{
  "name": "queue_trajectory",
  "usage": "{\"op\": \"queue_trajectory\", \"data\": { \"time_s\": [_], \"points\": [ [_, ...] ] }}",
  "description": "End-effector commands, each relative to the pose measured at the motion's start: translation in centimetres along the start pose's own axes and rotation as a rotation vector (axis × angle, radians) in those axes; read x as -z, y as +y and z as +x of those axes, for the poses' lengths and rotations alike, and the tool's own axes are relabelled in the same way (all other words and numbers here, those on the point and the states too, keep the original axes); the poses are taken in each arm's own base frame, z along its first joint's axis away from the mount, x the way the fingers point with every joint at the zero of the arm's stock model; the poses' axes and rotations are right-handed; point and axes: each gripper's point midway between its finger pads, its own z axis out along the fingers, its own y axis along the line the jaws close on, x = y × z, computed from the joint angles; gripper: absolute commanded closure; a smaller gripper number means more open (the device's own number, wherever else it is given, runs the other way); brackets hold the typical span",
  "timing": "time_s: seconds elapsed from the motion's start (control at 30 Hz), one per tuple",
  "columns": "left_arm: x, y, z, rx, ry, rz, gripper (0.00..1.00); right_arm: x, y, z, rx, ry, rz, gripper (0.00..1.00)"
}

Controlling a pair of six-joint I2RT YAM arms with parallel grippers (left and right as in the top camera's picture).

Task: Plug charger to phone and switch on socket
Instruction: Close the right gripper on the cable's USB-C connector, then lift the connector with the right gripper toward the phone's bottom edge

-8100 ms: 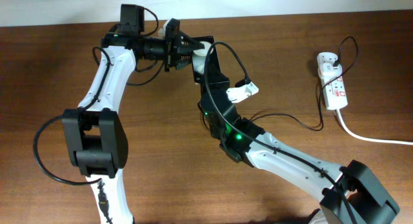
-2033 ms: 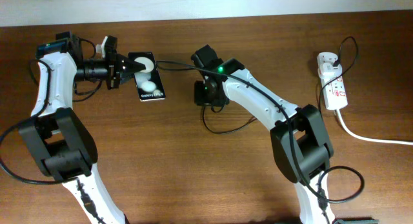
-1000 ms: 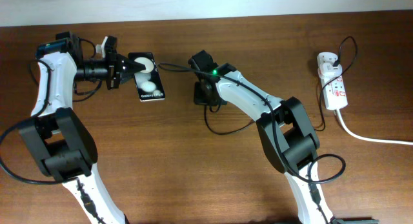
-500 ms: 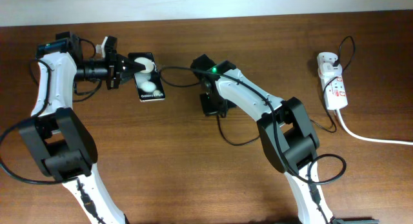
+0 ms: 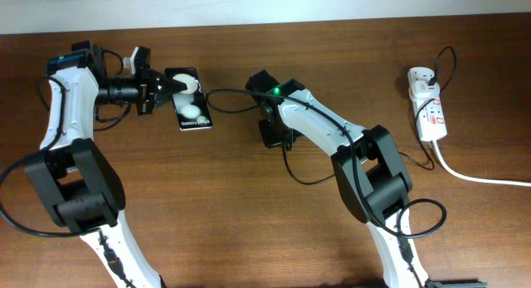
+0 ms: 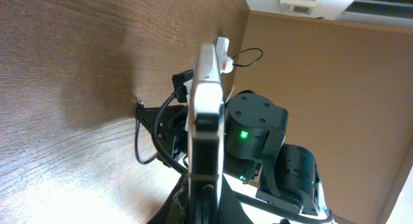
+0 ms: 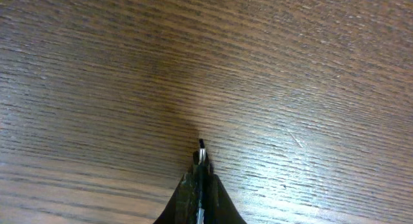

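The right gripper [image 5: 275, 137], well to the right of the phone [image 5: 190, 101], points down at the table [image 7: 310, 69]. Its fingers are pressed together on a small metal tip [image 7: 201, 148], which I take for the connector of the charger [image 5: 457, 62]. The left gripper [image 5: 160, 87] pinches the phone by its left edge, above the middle. The phone is lifted off the wood. The socket [image 5: 429, 105] lies far to the right of the phone.

The biggest danger, I think, is the meeting of the two arms beside the phone. It is held only by its left edge, so a push from the right can turn it or slide it out. Next, the slack cable right of the phone may catch on the arm and drag the socket. Last, the tip sticks out very little. If it sits tilted between the fingers, it may miss the phone's port, which I cannot see.
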Motion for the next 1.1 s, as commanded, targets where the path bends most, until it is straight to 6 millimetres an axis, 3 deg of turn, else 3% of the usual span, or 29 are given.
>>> {"op": "queue_trajectory", "data": {
  "time_s": [0.0,0.1,0.13,0.4,0.5,0.6,0.73,0.87,0.97,1.07],
  "points": [
    [0.0,-0.8,0.1,-0.024,0.003,0.033,1.00,-0.5,0.3,1.5,-0.027,0.058,-0.035,0.95],
    [0.0,-0.8,0.1,-0.025,0.003,0.033,1.00,-0.7,0.5,2.0,-0.041,0.075,-0.046,0.94],
    [0.0,-0.8,0.1,-0.024,0.003,0.033,1.00,-0.8,0.5,2.1,-0.040,0.078,-0.045,0.88],
    [0.0,-0.8,0.1,-0.025,0.002,0.034,1.00,-0.9,0.5,2.2,-0.040,0.082,-0.046,0.80],
    [0.0,-0.8,0.1,-0.025,0.002,0.034,1.00,-0.8,0.9,2.2,-0.060,0.086,-0.069,0.83],
    [0.0,-0.8,0.1,-0.025,0.002,0.034,1.00,-0.8,1.9,1.9,-0.061,0.080,-0.124,0.96],
    [0.0,-0.8,0.1,-0.025,0.002,0.034,1.00,-0.3,2.1,1.6,-0.062,0.069,-0.139,0.96],
    [0.0,-0.8,0.0,-0.029,0.001,0.034,1.00,4.8,2.3,0.0,-0.043,-0.038,-0.215,0.96],
    [0.0,-0.8,0.0,-0.028,0.001,0.029,1.00,11.7,2.1,-0.8,0.003,-0.183,-0.267,0.96],
    [0.0,-0.4,0.0,-0.027,0.000,0.007,1.00,16.4,2.4,-0.1,0.031,-0.248,-0.334,0.96]
  ]
}}
